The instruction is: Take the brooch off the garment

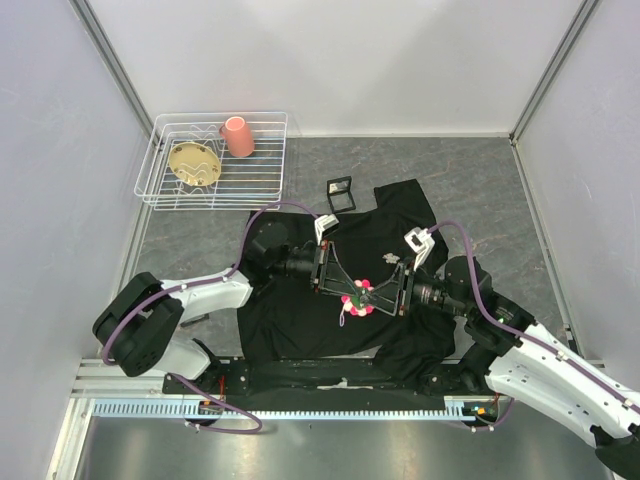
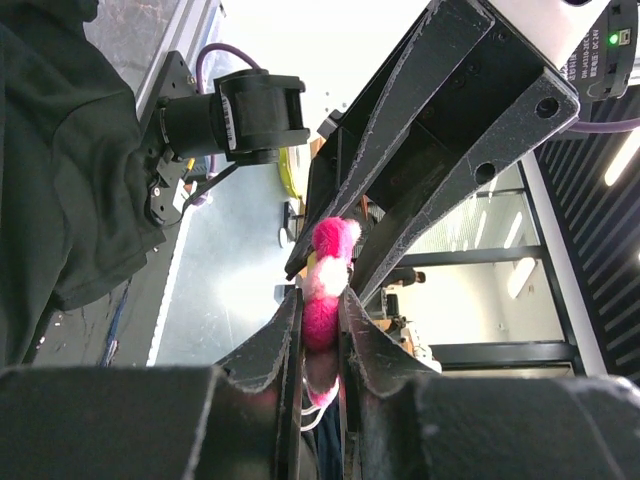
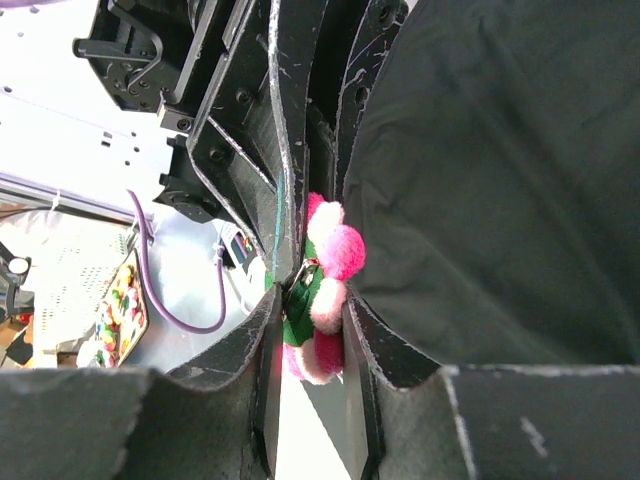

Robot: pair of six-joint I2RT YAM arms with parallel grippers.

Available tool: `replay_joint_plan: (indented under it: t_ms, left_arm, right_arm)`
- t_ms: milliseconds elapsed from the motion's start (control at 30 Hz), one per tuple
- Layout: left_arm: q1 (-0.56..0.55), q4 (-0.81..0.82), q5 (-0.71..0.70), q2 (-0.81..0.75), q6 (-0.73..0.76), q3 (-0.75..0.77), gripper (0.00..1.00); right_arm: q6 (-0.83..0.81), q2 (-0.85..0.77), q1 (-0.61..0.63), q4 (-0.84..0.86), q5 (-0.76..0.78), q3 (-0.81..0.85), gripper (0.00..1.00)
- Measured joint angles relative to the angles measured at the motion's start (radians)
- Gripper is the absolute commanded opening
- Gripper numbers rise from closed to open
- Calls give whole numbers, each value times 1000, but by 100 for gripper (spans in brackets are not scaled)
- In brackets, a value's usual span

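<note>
Plainly held up above the mid-front of the garment (image 1: 400,215), itself spread limp and black across the counter (image 1: 480,170): the brooch (image 1: 357,300), a fluffy pink-and-white pom-pom cluster with a green leaf. Pinched from both sides at once, clenched in the left jaws by the pink fluff and in the right jaws by pom-poms and leaf. Probably light and squashy, apt to slip from a grip on fluff alone. Better to take hold low, near the backing, and pull gently.
</note>
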Motion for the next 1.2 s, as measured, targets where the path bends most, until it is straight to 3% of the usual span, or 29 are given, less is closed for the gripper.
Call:
replay_joint_plan:
  t_ms: [600,1200]
  left_arm:
    - [12,15,-54,0,-41,-27,2]
    - [14,-136,-122,-58,22,-26,2]
  right_arm:
    - [64,10,0,80,44,-48,31]
    - [133,40,0,138,58,-77,33]
